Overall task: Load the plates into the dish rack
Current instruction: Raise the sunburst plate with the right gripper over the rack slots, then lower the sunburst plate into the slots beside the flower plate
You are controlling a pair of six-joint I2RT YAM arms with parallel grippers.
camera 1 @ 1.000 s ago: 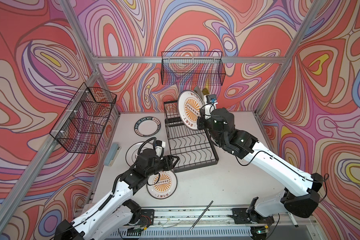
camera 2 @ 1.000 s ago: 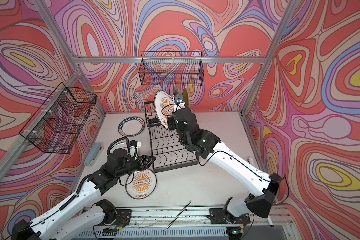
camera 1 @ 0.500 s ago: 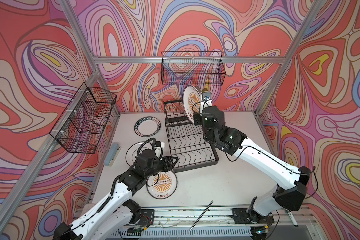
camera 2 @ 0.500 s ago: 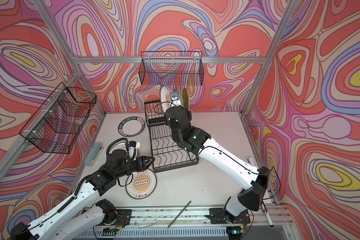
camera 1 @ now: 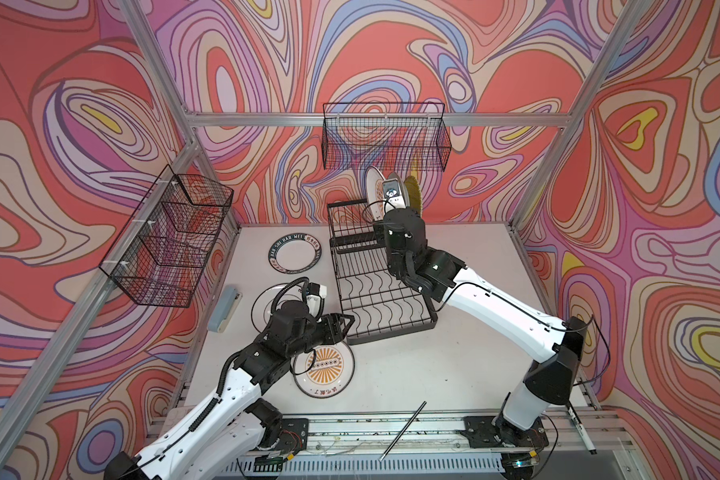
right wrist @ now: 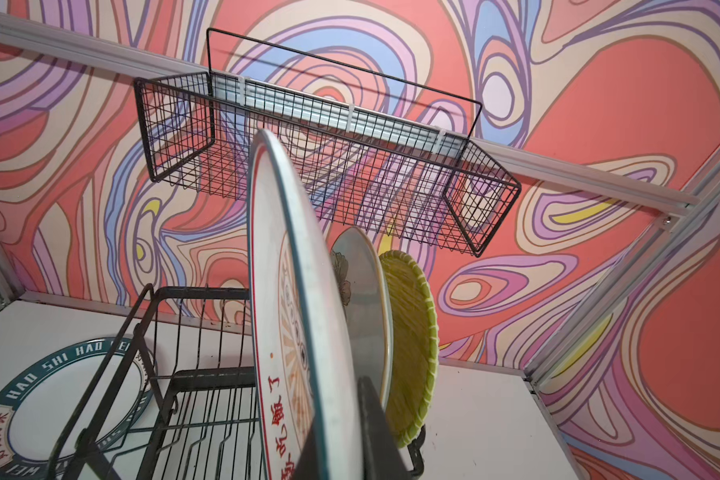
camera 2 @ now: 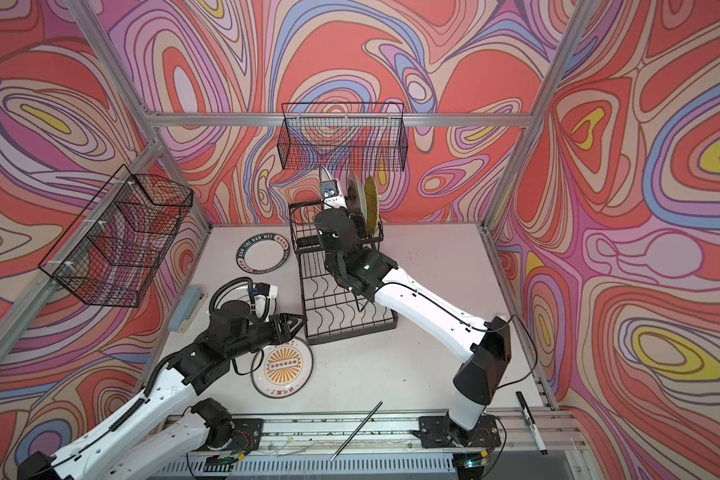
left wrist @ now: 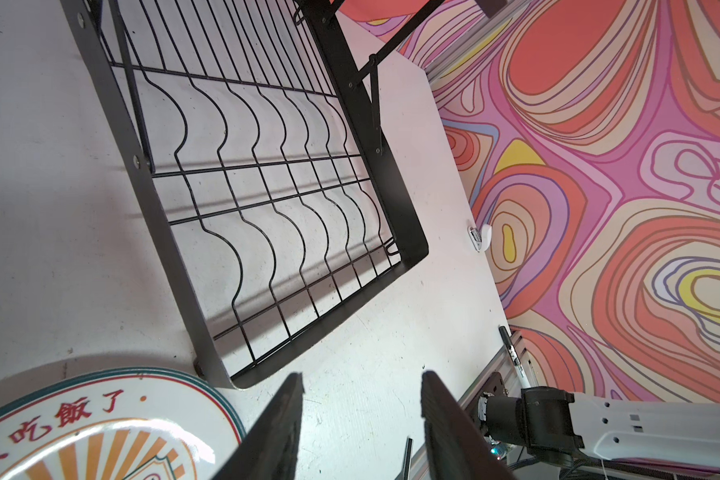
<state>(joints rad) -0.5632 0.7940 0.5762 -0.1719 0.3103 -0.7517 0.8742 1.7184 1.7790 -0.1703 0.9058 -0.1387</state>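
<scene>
Top views, both: white counter (camera 1: 474, 353) and black wire two-tier dish rack (camera 1: 391, 333) lie as they did a second ago. The rack sits skewed, its lower tray of wavy wires bare. Black fine-mesh baskets hang on the back wall (camera 1: 385, 141) and the left wall (camera 1: 167, 241).

Change: right arm has swung inward and turned the upright sunburst plate (right wrist: 292, 291) (round, glossy white, orange rays, red lettering) from face-on to edge-on over the raised slotted tier. It now stands just beside the pale green flowered plate (right wrist: 366, 291), with the ribbed yellow plate (right wrist: 412, 332) next along. Cannot tell whether its lower edge is seated. Right pincer (right wrist: 337, 419) is clamped narrow on its rim.

Flat on the counter, left of the rack:
- black lettered-rim plate (camera 1: 295, 259)
- dark-ringed white plate (camera 1: 262, 305), half hidden by the left arm
- flat sunburst plate (camera 1: 324, 370), just beside the rack's near corner

Left pincer (left wrist: 361, 378) is unmoved, fingers parted, nothing between.

Small items: pale blue block (camera 1: 227, 309), thin black rod (camera 1: 404, 430), marker pen (camera 1: 580, 430).
</scene>
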